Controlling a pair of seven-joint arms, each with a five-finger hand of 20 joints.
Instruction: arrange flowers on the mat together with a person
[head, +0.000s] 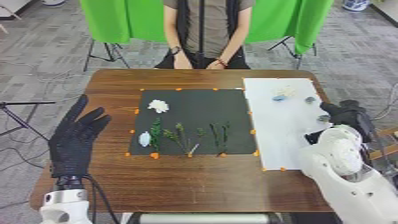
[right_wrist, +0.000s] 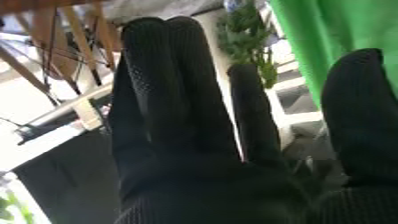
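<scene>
While the left hand (head: 71, 147), fingers apart, is left of the black mat (head: 209, 105), green stems (head: 155, 135) lie on its near half, the right hand (head: 351, 117), fingers straight, is beyond its right side, and a white flower (head: 157, 105) lies at its far left.

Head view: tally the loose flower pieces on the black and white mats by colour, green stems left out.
White clump: 1
Pale blue-white piece: 1
Cream clump: 1
Blue piece: 1
Grey-looking pieces: 2
Total: 6
</scene>
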